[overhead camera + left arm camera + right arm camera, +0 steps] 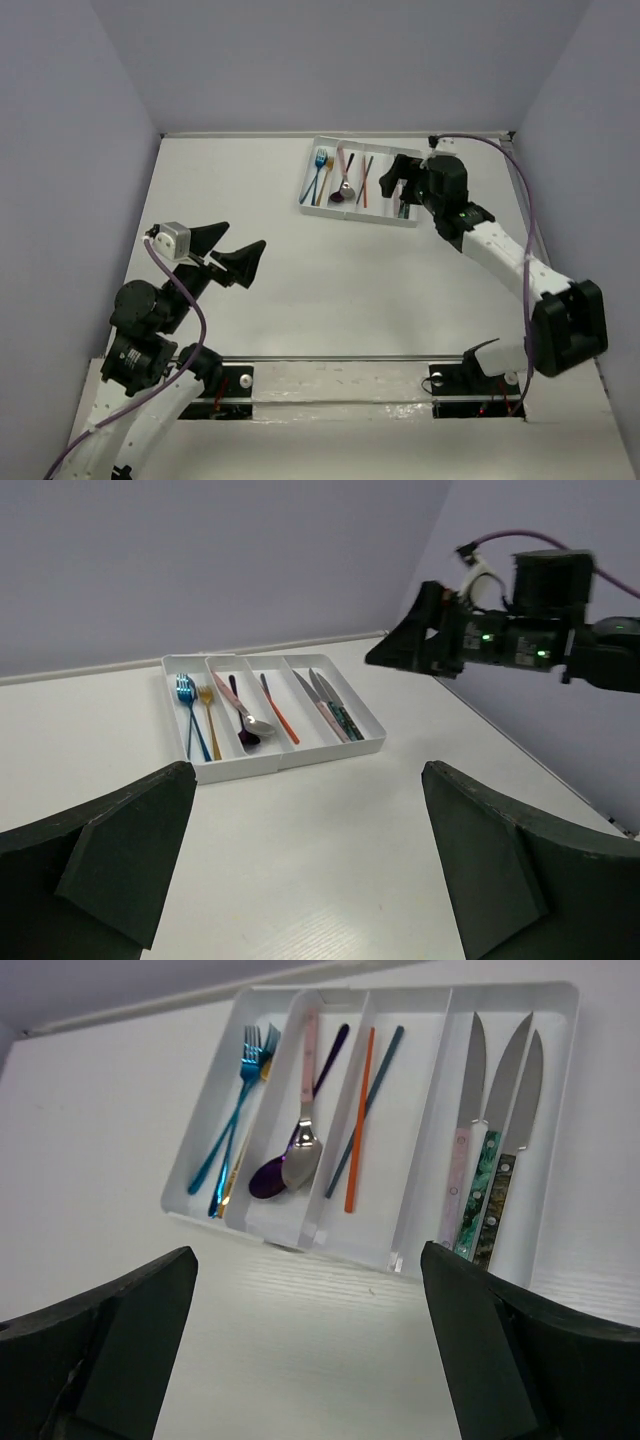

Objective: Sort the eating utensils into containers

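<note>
The white tray (352,213) lies at the far middle of the table, its containers side by side. From the left, one holds two blue forks (232,1120) and a gold fork (222,1198). Beside it lie a purple spoon (265,1178) and a pink-handled silver spoon (305,1130). Then come a red chopstick (358,1120) and a teal chopstick (385,1060), then three knives (505,1090). My right gripper (400,185) hangs open and empty above the tray's near right end. My left gripper (245,238) stands open and empty far to the tray's near left.
Grey walls close the table on the left, back and right. The right arm (500,250) reaches from the near right corner toward the tray, trailing a purple cable. White tabletop (330,860) lies between the left gripper and the tray.
</note>
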You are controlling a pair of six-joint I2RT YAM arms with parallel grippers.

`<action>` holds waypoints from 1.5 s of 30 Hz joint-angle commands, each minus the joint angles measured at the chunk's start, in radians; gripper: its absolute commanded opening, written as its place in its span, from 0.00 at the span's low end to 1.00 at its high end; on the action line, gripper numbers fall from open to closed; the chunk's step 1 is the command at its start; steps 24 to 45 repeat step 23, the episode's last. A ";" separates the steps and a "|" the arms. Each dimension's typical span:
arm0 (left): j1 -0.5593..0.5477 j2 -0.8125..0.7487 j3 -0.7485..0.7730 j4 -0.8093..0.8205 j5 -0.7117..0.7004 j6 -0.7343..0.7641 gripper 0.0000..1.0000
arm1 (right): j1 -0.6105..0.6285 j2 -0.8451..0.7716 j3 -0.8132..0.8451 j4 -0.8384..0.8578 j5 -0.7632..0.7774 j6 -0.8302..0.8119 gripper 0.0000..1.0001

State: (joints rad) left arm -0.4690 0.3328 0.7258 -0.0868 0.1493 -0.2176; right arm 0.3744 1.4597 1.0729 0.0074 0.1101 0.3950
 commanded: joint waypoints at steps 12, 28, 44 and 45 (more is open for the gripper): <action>0.015 0.011 0.064 0.048 -0.082 -0.020 0.99 | 0.001 -1.010 -0.363 -0.131 -0.029 -0.013 1.00; 0.015 0.023 0.057 0.051 -0.091 -0.034 0.99 | 0.001 -1.023 -0.393 -0.159 -0.079 0.016 1.00; 0.015 0.023 0.057 0.051 -0.091 -0.034 0.99 | 0.001 -1.023 -0.393 -0.159 -0.079 0.016 1.00; 0.015 0.023 0.057 0.051 -0.091 -0.034 0.99 | 0.001 -1.023 -0.393 -0.159 -0.079 0.016 1.00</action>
